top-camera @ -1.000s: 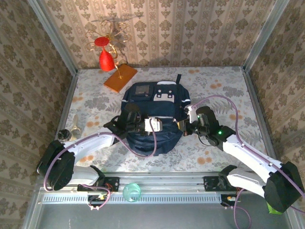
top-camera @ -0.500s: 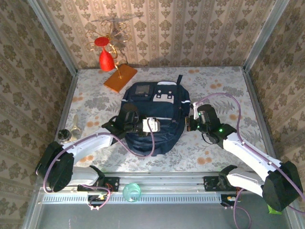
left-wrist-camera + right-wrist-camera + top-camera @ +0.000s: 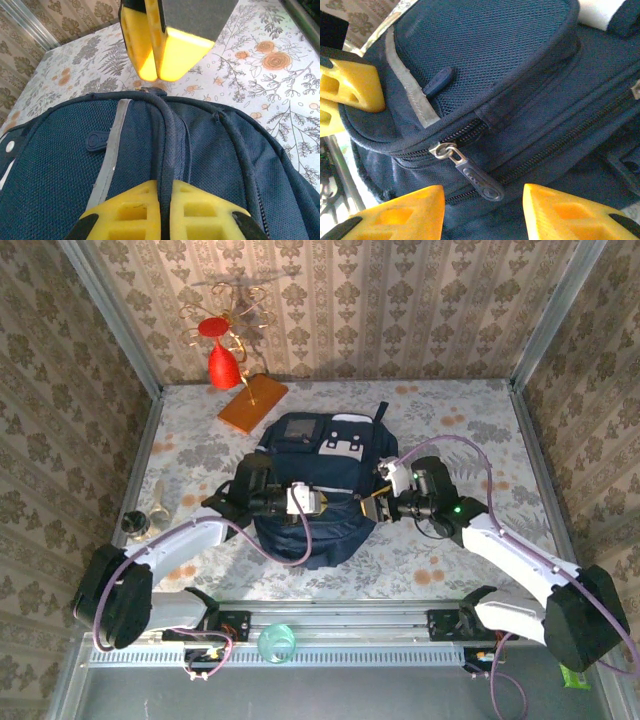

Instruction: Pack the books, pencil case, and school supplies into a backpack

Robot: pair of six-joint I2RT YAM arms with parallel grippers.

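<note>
Backpack [image 3: 322, 455] lies flat mid-table [image 3: 460, 430], grey patch end toward the far edge. Left gripper [image 3: 165, 200] is pressed together, pinching a dark seam ridge of the pack's fabric. Right gripper [image 3: 482, 200] is spread, its fingers either side of a zipper pull [image 3: 476, 178] on the pack's right side, touching neither.

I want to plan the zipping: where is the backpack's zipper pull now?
In the right wrist view the zipper pull lies on the backpack, low and central, just ahead of the gap between the open fingers of the right gripper.
</note>
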